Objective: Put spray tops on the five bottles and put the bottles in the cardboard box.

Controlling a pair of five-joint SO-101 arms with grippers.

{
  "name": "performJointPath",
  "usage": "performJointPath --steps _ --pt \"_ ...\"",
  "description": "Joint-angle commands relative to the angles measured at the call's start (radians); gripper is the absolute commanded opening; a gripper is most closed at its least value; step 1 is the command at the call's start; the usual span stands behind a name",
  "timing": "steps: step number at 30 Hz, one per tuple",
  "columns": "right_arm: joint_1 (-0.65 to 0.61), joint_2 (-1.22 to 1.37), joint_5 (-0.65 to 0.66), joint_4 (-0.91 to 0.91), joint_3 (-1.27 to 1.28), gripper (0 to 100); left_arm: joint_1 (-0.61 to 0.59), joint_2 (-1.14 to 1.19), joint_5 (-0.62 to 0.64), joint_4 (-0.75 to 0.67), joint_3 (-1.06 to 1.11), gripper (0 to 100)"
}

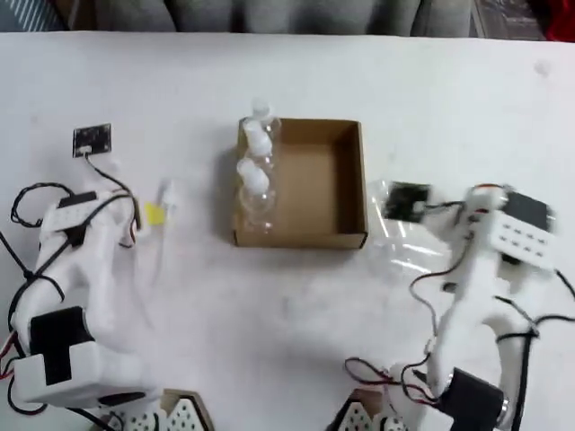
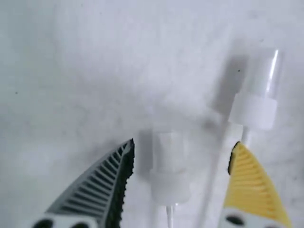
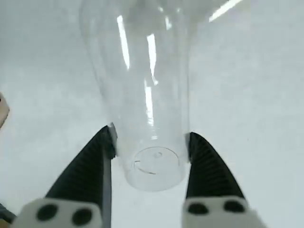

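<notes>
My left tool (image 2: 183, 145) is wide over a spray top (image 2: 169, 183) on the bench (image 1: 287, 305), left of the cardboard box (image 1: 362, 180). The right tool (image 3: 152, 134) looks clamped on a clear bottle (image 3: 142, 71), right of it. Capped bottles (image 1: 256, 175) line the box's left wall.

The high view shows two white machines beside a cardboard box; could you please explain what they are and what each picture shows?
They are two small robot arms at a white table. The high view comes from a fixed camera that looks down. The other two pictures come from cameras on each arm's wrist. Between the arms sits a cardboard box, with bottles with spray tops lined along one wall. The left gripper is open around a loose spray top lying on the table, and a second spray top lies beside it. The right gripper is closed on a clear bottle.
</notes>
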Motion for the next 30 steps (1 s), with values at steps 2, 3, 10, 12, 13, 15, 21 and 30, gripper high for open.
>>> performJointPath --steps 2,3,10,12,13,15,21,30 --pt "0.280 0.012 -0.009 -0.107 -0.031 1.7 -0.005 -0.018 0.012 0.014 -0.055 29" --pt "0.332 0.016 -0.009 -0.145 -0.012 1.7 -0.005 -0.018 0.012 0.014 -0.055 29" --pt "0.582 0.105 -0.009 -0.504 0.149 1.7 -0.004 -0.018 0.012 0.014 -0.054 29" --pt "0.615 0.142 -0.009 -0.587 0.181 1.8 -0.004 -0.018 0.012 0.014 -0.054 29" --pt "0.624 0.160 -0.009 -0.613 0.193 1.9 -0.004 -0.018 0.012 0.014 -0.054 29" --pt "0.630 0.194 -0.008 -0.638 0.209 3.6 -0.002 -0.018 0.012 0.014 -0.054 29" --pt "0.613 0.226 -0.008 -0.633 0.213 24.9 -0.002 -0.018 0.012 0.015 -0.052 29" --pt "0.526 0.039 -0.100 -0.575 0.209 27.2 -0.005 -0.018 0.011 0.015 -0.052 29"
